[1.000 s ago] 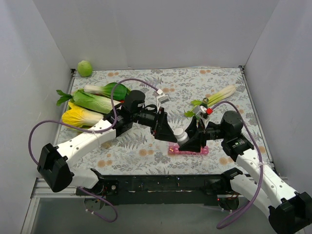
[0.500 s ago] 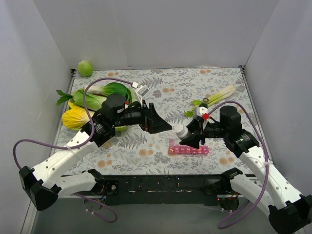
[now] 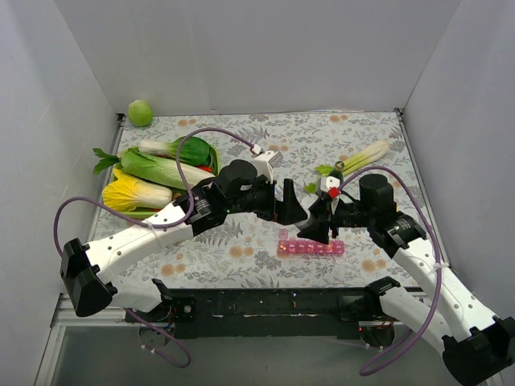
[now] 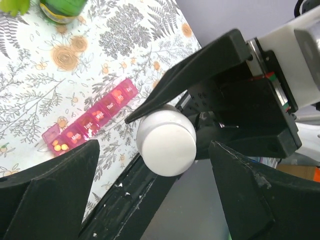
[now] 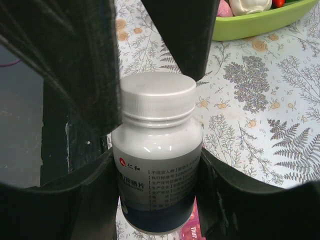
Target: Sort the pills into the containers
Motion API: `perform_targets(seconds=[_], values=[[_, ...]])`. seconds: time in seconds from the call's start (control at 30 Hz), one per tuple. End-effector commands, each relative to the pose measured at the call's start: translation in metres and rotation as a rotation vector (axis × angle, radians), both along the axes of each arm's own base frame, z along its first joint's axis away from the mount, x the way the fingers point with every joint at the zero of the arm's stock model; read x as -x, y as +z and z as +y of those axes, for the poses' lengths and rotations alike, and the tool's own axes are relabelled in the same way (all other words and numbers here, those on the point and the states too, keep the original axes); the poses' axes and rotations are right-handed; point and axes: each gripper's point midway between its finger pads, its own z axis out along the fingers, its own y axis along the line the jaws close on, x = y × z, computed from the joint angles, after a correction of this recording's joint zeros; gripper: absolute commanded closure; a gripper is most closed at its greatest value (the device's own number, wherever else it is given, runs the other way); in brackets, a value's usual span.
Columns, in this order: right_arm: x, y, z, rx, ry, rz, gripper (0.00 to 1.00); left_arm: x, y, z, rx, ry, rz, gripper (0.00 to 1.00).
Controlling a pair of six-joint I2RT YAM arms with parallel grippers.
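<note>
A white pill bottle [image 5: 159,125] with a white screw cap [image 4: 166,142] is clamped at a tilt between the fingers of my right gripper [image 5: 156,165]. It hangs high above the table with the pink pill organizer [image 3: 311,248], whose compartments show orange pills in the left wrist view [image 4: 90,125]. My left gripper [image 4: 154,145] is open, one finger [image 4: 50,190] on each side of the cap with a gap to it. In the top view my left gripper [image 3: 296,213] meets my right gripper [image 3: 315,227] and hides the bottle.
A green tray [image 5: 255,22] with bok choy and cabbage [image 3: 153,173] lies at the left. A scallion [image 3: 364,156] and a small green bottle [image 3: 338,167] lie behind my right arm. A green ball [image 3: 140,112] sits in the far left corner. The table's front edge [image 3: 265,297] is close.
My left gripper pulled back to the left half a second ago and has now returned to straddle the bottle cap. My right gripper has kept hold of the bottle, shifting slightly.
</note>
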Motion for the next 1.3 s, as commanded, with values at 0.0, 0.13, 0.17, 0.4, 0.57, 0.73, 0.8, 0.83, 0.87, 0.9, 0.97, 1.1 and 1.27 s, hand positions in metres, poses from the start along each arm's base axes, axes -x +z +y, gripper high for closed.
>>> perform_targets(seconds=[0.0, 0.13, 0.17, 0.4, 0.57, 0.73, 0.8, 0.83, 0.87, 0.9, 0.97, 1.1, 1.27], values=[[-0.003, 0.019, 0.003, -0.028, 0.01, -0.051, 0.99, -0.013, 0.017, 0.003, -0.002, 0.056, -0.065, 0.11], [-0.001, 0.02, 0.003, -0.03, 0.014, -0.05, 0.99, -0.013, 0.015, 0.004, -0.005, 0.064, -0.058, 0.16], [-0.001, 0.02, 0.003, -0.03, 0.015, -0.047, 0.99, -0.012, 0.013, 0.005, -0.009, 0.062, -0.057, 0.16], [-0.001, 0.022, 0.003, -0.032, 0.014, -0.049, 0.99, -0.007, -0.002, 0.011, -0.055, 0.051, -0.035, 0.21], [-0.002, 0.024, 0.003, -0.033, 0.014, -0.052, 0.99, -0.004, -0.014, 0.022, -0.114, 0.054, -0.03, 0.24], [-0.002, 0.027, 0.003, -0.036, 0.015, -0.058, 0.99, -0.002, -0.026, 0.035, -0.157, 0.069, -0.019, 0.24], [-0.002, 0.027, 0.003, -0.035, 0.013, -0.057, 0.99, -0.002, -0.03, 0.041, -0.167, 0.079, -0.013, 0.24], [-0.002, 0.028, 0.003, -0.037, 0.015, -0.059, 0.99, -0.002, -0.031, 0.044, -0.168, 0.084, -0.008, 0.24], [-0.001, 0.028, 0.003, -0.037, 0.015, -0.059, 0.99, -0.002, -0.031, 0.049, -0.17, 0.092, -0.004, 0.24], [-0.001, 0.029, 0.003, -0.039, 0.013, -0.062, 0.99, -0.002, -0.039, 0.054, -0.185, 0.099, 0.007, 0.24], [-0.001, 0.03, 0.003, -0.039, 0.016, -0.063, 0.99, -0.007, -0.049, 0.068, -0.215, 0.138, 0.024, 0.24], [0.0, 0.029, 0.003, -0.037, 0.018, -0.065, 0.99, -0.01, -0.053, 0.096, -0.193, 0.164, 0.036, 0.24], [0.0, 0.026, 0.002, -0.034, 0.02, -0.06, 0.99, 0.014, 0.007, 0.077, 0.025, -0.05, -0.098, 0.17]])
